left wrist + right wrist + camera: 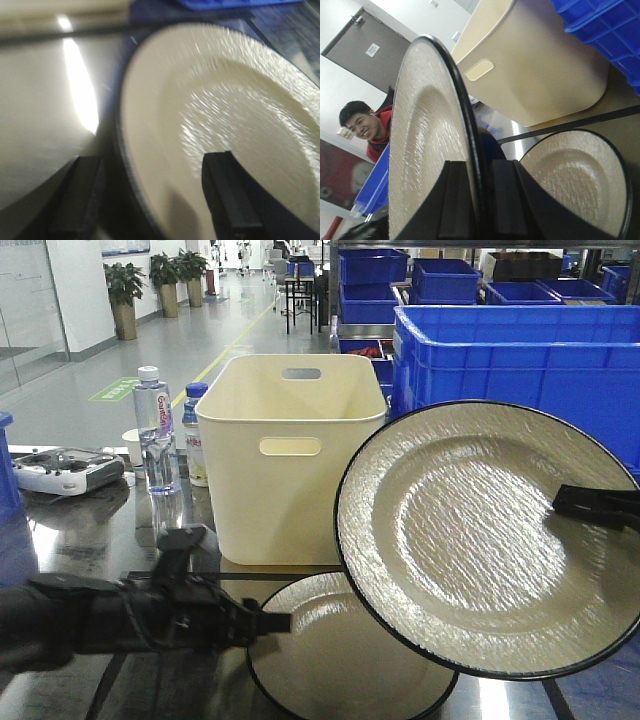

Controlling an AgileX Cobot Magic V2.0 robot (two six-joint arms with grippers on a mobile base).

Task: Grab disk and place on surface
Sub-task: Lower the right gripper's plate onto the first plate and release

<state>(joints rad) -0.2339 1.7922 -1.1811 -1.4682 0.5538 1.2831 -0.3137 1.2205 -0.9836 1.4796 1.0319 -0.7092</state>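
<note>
**Right gripper** (479,175): black, blocky jaws closed narrow on the rim of the raised plate (480,540), one on each face.

**Raised plate**: round and shallow, with a cream face, fine ripple-like texture, a glossy sheen, a thin dark rim and a sunken round centre. It is held clear of the desk and tilted steeply, nearly on edge, to the right of the bin and above the flat plate.

**Left gripper** (152,170): its jaws are set wide and grip nothing. The squared black fingers (227,200) straddle the near-left rim of the flat plate (340,660), one outside the rim and one over the inner face. The arm is wrapped in a dark sleeve.

**Flat plate**: same pattern as the raised plate, cream and textured with a dark edge. It lies face up on the desk, in front of the bin and partly hidden by the raised plate.

**Desk** (80,530): dark, glossy and mirror-like, crossed by a strip of black tape (580,120) that runs between the bin and the flat plate.

**Bin** (290,460): cream plastic, rectangular with rounded corners, slot handles and an open top. It stands upright on the desk.

**Water bottles** (155,430): two, clear plastic, one with a white cap and one with a blue cap. They stand upright just left of the bin.

**Remote controller** (65,470): white, at the far left of the desk.

**Crates** (520,360): blue plastic, ribbed and stacked, behind and to the right of the bin.
</note>
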